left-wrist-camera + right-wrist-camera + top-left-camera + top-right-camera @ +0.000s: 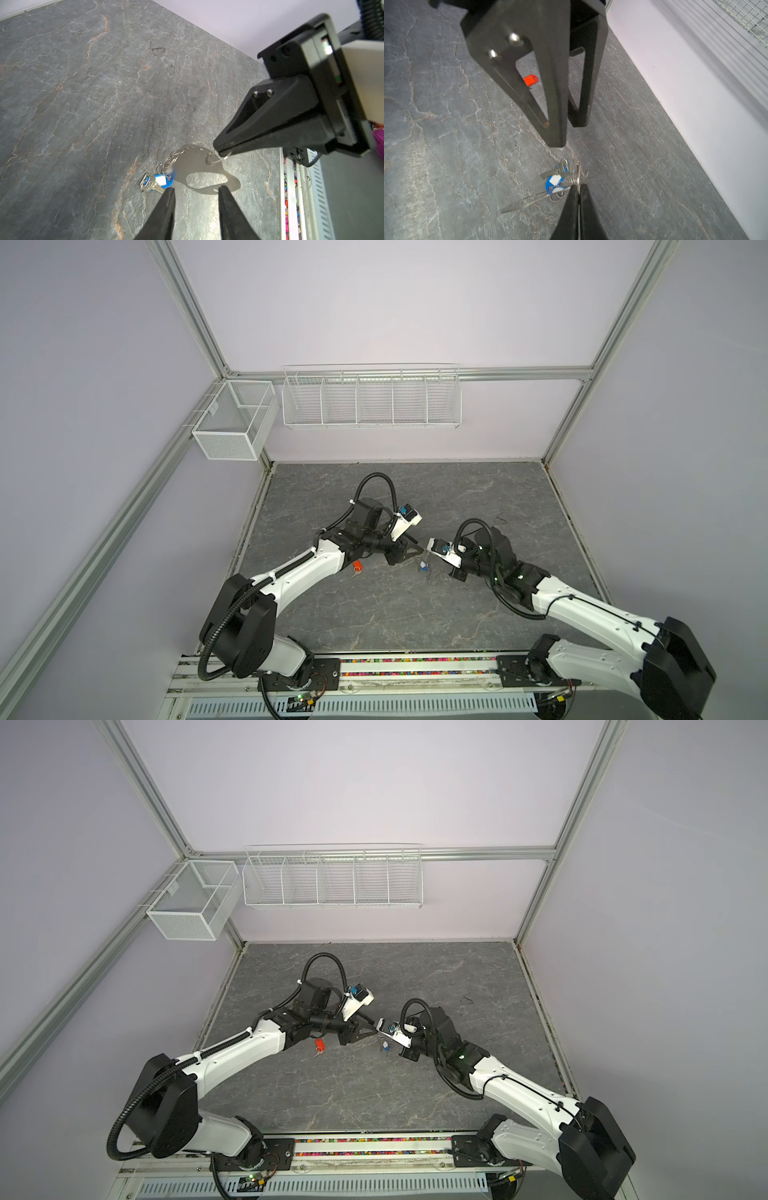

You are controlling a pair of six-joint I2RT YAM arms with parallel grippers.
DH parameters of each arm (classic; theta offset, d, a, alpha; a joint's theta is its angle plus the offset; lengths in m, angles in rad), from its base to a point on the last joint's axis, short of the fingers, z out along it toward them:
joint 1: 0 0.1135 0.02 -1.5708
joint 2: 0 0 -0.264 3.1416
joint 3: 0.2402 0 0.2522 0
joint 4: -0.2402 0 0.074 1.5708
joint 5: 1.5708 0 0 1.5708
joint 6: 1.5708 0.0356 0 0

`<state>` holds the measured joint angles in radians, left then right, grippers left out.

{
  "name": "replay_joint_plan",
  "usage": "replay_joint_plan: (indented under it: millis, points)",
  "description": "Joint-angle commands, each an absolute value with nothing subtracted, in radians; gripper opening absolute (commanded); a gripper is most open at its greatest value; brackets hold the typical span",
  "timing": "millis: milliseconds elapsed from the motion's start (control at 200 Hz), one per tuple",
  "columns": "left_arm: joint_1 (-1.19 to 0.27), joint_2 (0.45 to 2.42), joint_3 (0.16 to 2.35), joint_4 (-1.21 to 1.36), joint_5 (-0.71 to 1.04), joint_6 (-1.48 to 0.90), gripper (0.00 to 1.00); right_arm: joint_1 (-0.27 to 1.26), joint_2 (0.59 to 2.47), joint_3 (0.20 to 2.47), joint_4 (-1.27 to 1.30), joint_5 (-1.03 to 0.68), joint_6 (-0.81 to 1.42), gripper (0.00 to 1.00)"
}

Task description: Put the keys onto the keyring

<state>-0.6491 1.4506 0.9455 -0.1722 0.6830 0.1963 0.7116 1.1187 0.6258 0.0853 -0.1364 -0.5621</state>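
Left gripper (197, 188): nearest the left wrist camera; its two black fingers (165, 212) stand parted and grasp nothing. The tips sit just at the lower edge of the keyring (193, 164), with the table (83, 104) showing between them.
Right gripper (220, 151): jaws pressed together on one small silver ring (214, 160) threaded through the keyring's curved edge.
Keyring: flat grey plate with an oval cut-out and a row of small holes along one edge. It hangs tilted from the pinched ring, between the two grippers. The right wrist view shows it almost edge-on.
Blue-tagged key (164, 181): silver key with a blue tag, joined to the keyring by a short chain of rings (170, 161) at the end away from the right gripper. Whether it touches the table cannot be told.
Orange-red-tagged key (357, 567): lies flat on the table in both top views, just beside the left arm's forearm. It is well apart from the keyring and joined to nothing.
Table: dark grey slab with pale veins.
Wire rack (370, 406): white, divided into compartments, mounted on the back wall.
Mesh basket (232, 423): white, fixed at the rear left corner.
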Motion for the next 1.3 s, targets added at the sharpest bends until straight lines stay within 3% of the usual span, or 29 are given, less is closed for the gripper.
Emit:
replay_joint_plan:
  millis: [0,315,540,785,1294]
  points:
    - [-0.647,1.425,0.922,-0.146,0.703,0.254,0.37,0.696,1.095,0.604,0.151,-0.189,-0.54,0.07]
    - [-0.646,1.554,0.976,-0.297,0.479,0.108,0.39,0.628,1.04,0.614,0.08,-0.166,-0.535,0.07]
    - [-0.674,1.636,0.948,-0.206,0.39,0.135,0.4,0.589,0.997,0.632,-0.005,-0.167,-0.543,0.07]
    - [-0.673,1.769,1.003,-0.19,0.406,0.214,0.35,0.583,0.986,0.637,-0.035,-0.175,-0.539,0.07]
    - [-0.675,1.828,0.963,-0.022,0.447,0.336,0.21,0.581,1.004,0.643,-0.038,-0.178,-0.537,0.07]
